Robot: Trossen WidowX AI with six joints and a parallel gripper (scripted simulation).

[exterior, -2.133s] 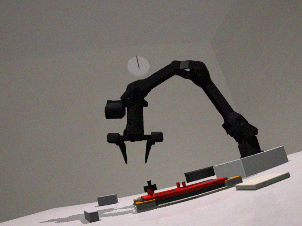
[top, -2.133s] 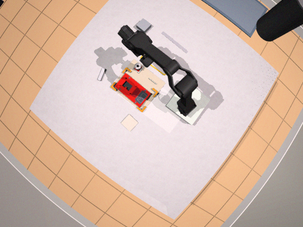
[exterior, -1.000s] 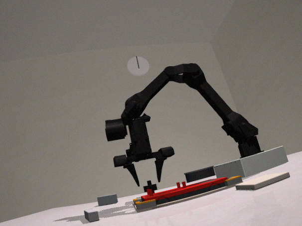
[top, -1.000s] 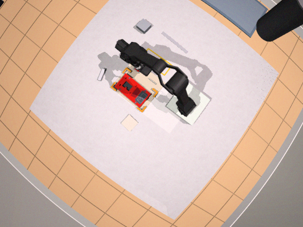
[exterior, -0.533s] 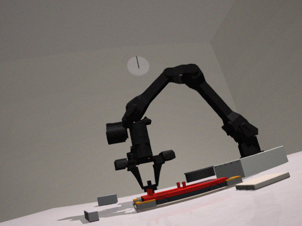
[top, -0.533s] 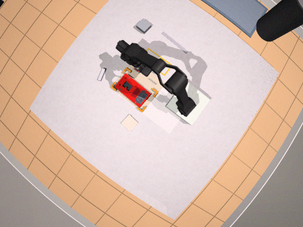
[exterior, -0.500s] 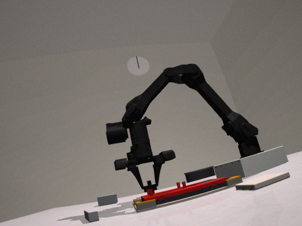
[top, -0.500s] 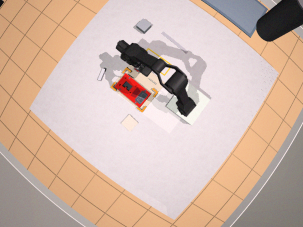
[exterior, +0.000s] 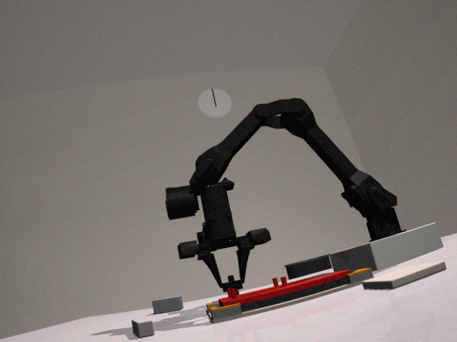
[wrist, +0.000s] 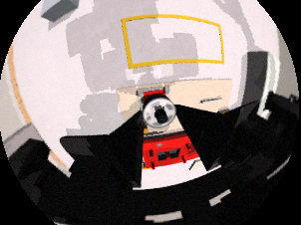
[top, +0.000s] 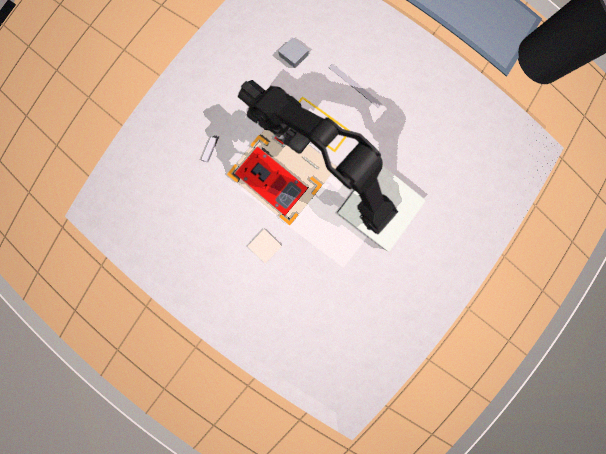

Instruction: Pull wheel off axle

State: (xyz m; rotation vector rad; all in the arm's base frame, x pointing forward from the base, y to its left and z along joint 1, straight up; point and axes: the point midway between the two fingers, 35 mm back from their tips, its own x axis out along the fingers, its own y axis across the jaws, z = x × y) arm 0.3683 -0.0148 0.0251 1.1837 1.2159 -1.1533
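The wheel (exterior: 231, 285) (wrist: 159, 105) has a silver face with a dark centre. It sits on the upright axle (exterior: 230, 277), whose dark tip pokes up above it. My gripper (exterior: 231, 284) (wrist: 158, 111) is shut on the wheel, one finger at each side of its rim. The arm hides the wheel in the top view. The marked area (top: 341, 139) (wrist: 127, 44) is a yellow outline on the table just beyond the wheel in the wrist view. The arm covers part of it in the top view.
A red chassis (top: 268, 183) (exterior: 286, 289) lies between orange-topped corner pieces beside the wheel. A grey block (top: 293, 50) (exterior: 167, 304) (wrist: 61, 1), a smaller block (top: 208, 149) (exterior: 142, 328), a thin bar (top: 354, 84) and a beige tile (top: 264, 245) (exterior: 404, 276) lie around.
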